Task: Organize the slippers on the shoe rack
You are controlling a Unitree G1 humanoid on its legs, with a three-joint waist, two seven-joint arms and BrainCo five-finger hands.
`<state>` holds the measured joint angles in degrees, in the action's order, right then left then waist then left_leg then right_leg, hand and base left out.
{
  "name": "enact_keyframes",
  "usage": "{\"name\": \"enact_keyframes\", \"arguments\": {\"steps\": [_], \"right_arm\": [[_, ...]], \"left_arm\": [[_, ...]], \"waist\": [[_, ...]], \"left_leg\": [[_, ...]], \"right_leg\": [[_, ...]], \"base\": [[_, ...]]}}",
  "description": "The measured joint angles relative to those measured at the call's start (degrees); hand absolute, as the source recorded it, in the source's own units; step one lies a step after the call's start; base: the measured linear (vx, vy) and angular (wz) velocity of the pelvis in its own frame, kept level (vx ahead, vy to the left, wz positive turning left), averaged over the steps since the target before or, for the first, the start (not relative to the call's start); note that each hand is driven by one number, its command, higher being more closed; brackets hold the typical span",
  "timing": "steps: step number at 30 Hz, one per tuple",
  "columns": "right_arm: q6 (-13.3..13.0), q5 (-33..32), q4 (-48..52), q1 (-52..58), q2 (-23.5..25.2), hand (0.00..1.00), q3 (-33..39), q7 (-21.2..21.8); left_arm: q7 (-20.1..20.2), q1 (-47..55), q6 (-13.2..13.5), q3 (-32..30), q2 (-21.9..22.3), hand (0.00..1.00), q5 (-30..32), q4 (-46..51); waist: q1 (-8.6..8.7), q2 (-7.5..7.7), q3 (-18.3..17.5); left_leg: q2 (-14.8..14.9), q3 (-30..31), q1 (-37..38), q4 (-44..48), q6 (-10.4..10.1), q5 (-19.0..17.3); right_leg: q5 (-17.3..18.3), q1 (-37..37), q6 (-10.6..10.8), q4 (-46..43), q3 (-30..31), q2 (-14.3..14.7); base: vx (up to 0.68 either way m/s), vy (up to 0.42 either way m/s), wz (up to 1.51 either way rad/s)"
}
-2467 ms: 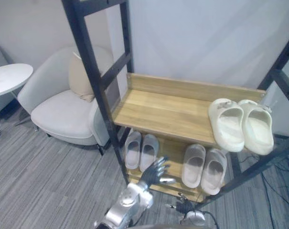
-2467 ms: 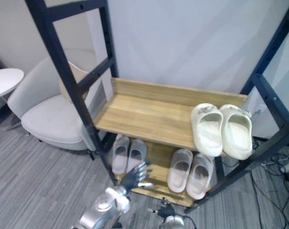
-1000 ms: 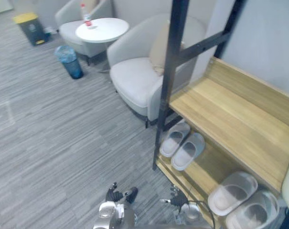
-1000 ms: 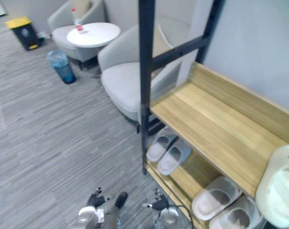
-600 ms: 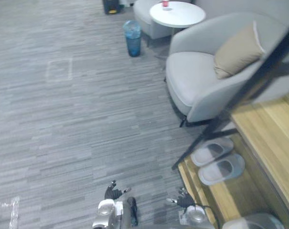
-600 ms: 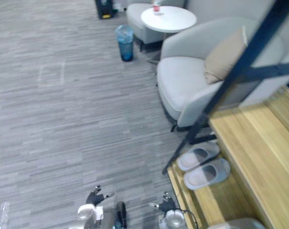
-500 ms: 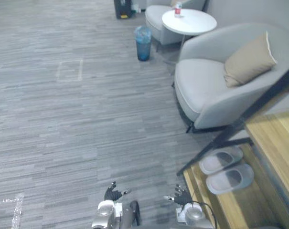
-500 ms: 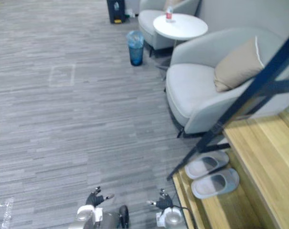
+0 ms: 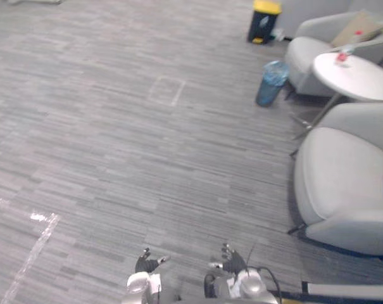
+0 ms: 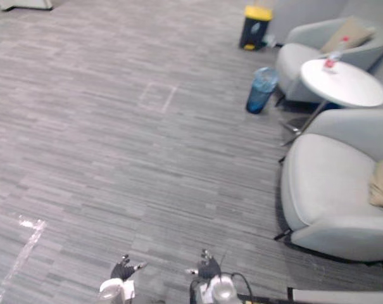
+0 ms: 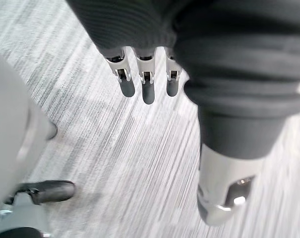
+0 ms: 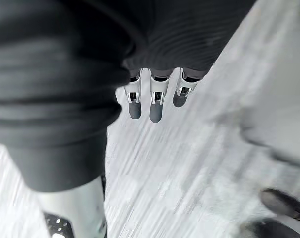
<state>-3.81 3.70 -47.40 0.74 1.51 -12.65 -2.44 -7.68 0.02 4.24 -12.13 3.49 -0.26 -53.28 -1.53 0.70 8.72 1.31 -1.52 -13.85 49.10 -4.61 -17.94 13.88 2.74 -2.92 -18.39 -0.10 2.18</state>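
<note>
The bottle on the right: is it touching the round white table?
Touching. The right eye view shows the bottle standing on the round table, near its edge.

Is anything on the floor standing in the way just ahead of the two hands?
Nothing visible does. Both the left hand and the right hand hang open over grey carpet; the armchair stands off to the right.

My silver-fingered, dark-covered left hand (image 9: pixel 145 261) hangs low at my left side, its dark-tipped fingers (image 11: pixel 148 87) straight and relaxed with the thumb set apart. My matching right hand (image 9: pixel 233 261) hangs low on the right, fingers (image 12: pixel 156 104) likewise straight and loose.
</note>
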Motion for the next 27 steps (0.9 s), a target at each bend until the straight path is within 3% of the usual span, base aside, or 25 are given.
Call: {"name": "enact_keyframes", "arguments": {"steps": [2, 3, 4, 5, 6, 7, 8, 10, 12, 13, 14, 16, 17, 18, 19, 21, 24, 26, 27], "right_arm": [[-0.1, -1.6, 1.8, 0.8, 0.4, 0.0, -0.9, -0.6], [-0.1, -1.6, 1.8, 0.8, 0.4, 0.0, -0.9, -0.8], [-0.1, -1.6, 1.6, 0.4, 0.2, 0.0, -0.7, -1.0], [-0.1, -1.6, 1.6, 0.3, -0.1, 0.0, -0.6, -1.1], [-0.1, -1.6, 1.5, 0.3, -0.6, 0.0, -0.6, -1.3], [0.0, -1.5, 0.2, -0.1, -0.3, 0.0, -0.6, -1.6], [0.0, -1.5, -1.5, -0.9, -0.2, 0.0, -0.6, -1.6], [0.1, -1.4, -3.5, -1.6, 0.1, 0.0, -0.5, -1.6], [0.4, -1.3, -3.4, -1.9, 0.4, 0.0, 1.0, -1.4], [0.3, -1.3, -3.2, -1.8, 0.3, 0.0, 1.3, -1.4], [0.3, -1.4, -3.0, -1.2, 0.1, 0.0, 1.7, -1.3], [0.3, -1.5, -2.7, 0.2, 0.1, 0.0, 2.5, -1.2], [0.3, -1.6, -2.6, 1.5, 0.2, 0.0, 3.5, -1.2], [-0.4, -2.1, -0.2, 2.5, -0.1, 0.0, 4.1, -1.2], [-0.4, -2.2, -0.1, 2.5, 0.0, 0.0, 4.2, -1.2], [-0.9, -3.2, -0.2, 2.6, 0.0, 0.0, 6.0, -1.4], [-1.5, -4.0, -1.1, 2.4, 0.0, 0.0, 7.7, -1.8], [-1.3, -4.2, -1.4, 1.7, 0.1, 0.0, 7.9, -2.0], [-1.0, -4.2, -1.8, 1.3, 0.0, 0.0, 8.0, -2.1]], "left_arm": [[0.1, -0.6, 0.2, 0.4, -0.2, 0.0, 0.0, 1.0], [0.1, -0.8, 0.2, 0.5, -0.2, 0.0, 0.0, 1.0], [0.1, -1.4, 0.2, 1.1, -0.3, 0.0, 0.0, 1.0], [0.0, -1.6, 0.2, 1.9, -0.4, 0.0, 0.0, 1.0], [0.1, -1.5, 0.2, 2.3, -0.3, 0.0, 0.0, 0.9], [0.0, -1.9, 0.4, 2.4, -0.8, 0.0, 0.1, 0.9], [-0.2, -2.3, 0.4, 2.5, -1.7, 0.0, 0.0, 0.7], [-1.0, -1.8, 0.3, 2.5, -2.4, 0.0, 0.0, -0.1], [-1.1, -1.3, 0.0, 1.8, -3.1, 0.0, 0.1, -0.4], [-1.1, -0.5, 0.0, 1.8, -3.2, 0.0, 0.1, -0.4], [-1.1, -0.2, 0.0, 1.6, -3.3, 0.0, 0.1, -0.9], [-1.1, -0.1, -0.3, 1.5, -3.2, 0.0, 0.1, -1.5], [-1.0, 0.2, -0.3, 1.5, -2.7, 0.0, 0.1, -2.0], [-1.1, 0.4, 0.1, 1.5, -2.0, 0.0, 0.2, -2.3], [-1.1, 0.4, 0.1, 1.5, -1.9, 0.0, 0.2, -2.4], [-1.1, -0.1, 0.1, 0.8, -1.3, 0.0, 0.3, -2.5], [-1.0, 0.4, 0.1, -0.6, -0.6, 0.0, 1.3, -2.6], [-0.9, 1.6, 0.1, -1.5, -0.5, 0.0, 2.3, -2.5], [-0.9, 1.0, 0.1, -1.4, -0.3, 0.0, 2.5, -3.0]], "waist": [[-0.57, 1.67, 0.2], [-0.63, 1.85, 0.2], [-0.69, 1.99, 0.5], [-0.88, 1.67, 0.4], [-1.11, 0.48, 0.3], [-1.8, 1.14, 0.7], [-1.82, 2.46, 0.3], [-1.93, 2.69, 0.2], [-2.13, 2.88, 0.3], [-2.16, 2.62, 0.3], [-1.85, 2.4, 0.7], [-1.79, 2.47, 0.8], [-1.36, 2.24, 0.8], [-0.49, 2.3, 0.6], [-0.4, 2.35, 0.6], [-0.3, 2.33, 0.9], [-0.17, 2.1, 0.7], [1.11, 2.04, 0.1], [1.13, 1.17, 0.2]], "left_leg": [[6.2, -8.8, -4.3, -1.2, 0.8, -0.3], [6.4, -9.5, -5.1, -2.5, 0.8, -0.3], [6.1, -10.4, -7.3, -7.8, 1.8, 0.5], [5.1, -9.9, -9.0, -16.3, 3.3, 4.5], [4.3, -9.0, -9.5, -24.8, 4.3, 10.7], [2.6, -8.0, -9.1, -27.5, 5.4, 16.1], [0.0, -8.1, -7.9, -30.5, 6.0, 16.6], [-2.7, -7.5, -7.6, -29.7, 7.6, 14.5], [-4.7, -7.9, -4.7, -28.5, 9.3, 11.6], [-5.1, -8.0, -2.0, -28.6, 9.9, 9.7], [-5.6, -7.0, 2.6, -29.8, 10.0, 7.5], [-6.4, -6.0, 7.1, -31.5, 9.9, 6.2], [-6.6, -4.5, 11.0, -33.6, 10.1, 5.6], [-6.5, -2.1, 14.2, -36.2, 10.5, 4.5], [-6.5, -1.6, 14.5, -36.4, 10.4, 4.2], [-5.5, 0.6, 18.3, -37.1, 10.4, 2.4], [-4.7, 4.1, 23.7, -39.1, 8.9, -0.7], [-3.8, 7.1, 26.1, -36.7, 6.7, -3.5], [-2.8, 7.2, 25.0, -32.0, 5.8, -4.0]], "right_leg": [[0.3, -8.3, 0.2, 5.8, -3.9, -1.6], [0.4, -9.0, 0.3, 6.5, -4.5, -1.9], [0.7, -10.6, 0.8, 8.0, -6.0, -2.6], [1.3, -11.2, 1.9, 8.5, -6.9, -3.0], [2.0, -12.0, 3.0, 8.7, -7.4, -2.9], [2.9, -12.9, 4.3, 8.7, -6.9, -3.8], [2.3, -12.6, 4.5, 8.6, -6.7, -5.7], [1.2, -12.6, 4.8, 6.3, -5.2, -7.6], [0.0, -11.4, 5.3, -2.7, -3.1, -9.0], [-2.5, -8.5, 4.7, -11.8, -2.1, -9.2], [-9.8, -3.7, 2.0, -26.1, -1.1, -9.3], [-8.7, 2.5, 1.5, -39.6, 1.3, -8.3], [-5.7, 8.0, 2.6, -45.6, 2.2, -6.1], [-2.4, 15.2, 3.6, -44.4, 0.4, -4.3], [-2.0, 16.1, 3.9, -43.5, -0.1, -4.1], [-0.3, 19.3, 4.2, -31.1, -4.3, -3.1], [-3.7, 19.4, 2.7, -9.0, -4.6, -0.6], [-9.8, 18.3, 0.0, -5.9, -5.1, -0.2], [-8.6, 17.3, -0.7, -6.9, -6.3, 0.1]], "base": [[0.45, -0.037, 0.68], [0.46, 0.011, 0.74], [0.3, 0.039, 0.54], [0.38, 0.066, 0.59], [0.35, 0.126, 0.45], [0.55, 0.209, 0.52], [0.56, 0.227, 0.59], [0.5, 0.222, 0.6], [0.45, 0.212, 0.28], [0.45, 0.224, 0.08], [0.43, 0.205, 0.12], [0.36, 0.127, 0.25], [0.49, 0.102, 0.62], [0.41, 0.05, 0.64], [0.49, 0.018, 0.7], [0.4, -0.028, 0.48], [0.57, -0.064, 0.53], [0.64, -0.135, 0.9], [0.78, -0.181, 0.7]]}}
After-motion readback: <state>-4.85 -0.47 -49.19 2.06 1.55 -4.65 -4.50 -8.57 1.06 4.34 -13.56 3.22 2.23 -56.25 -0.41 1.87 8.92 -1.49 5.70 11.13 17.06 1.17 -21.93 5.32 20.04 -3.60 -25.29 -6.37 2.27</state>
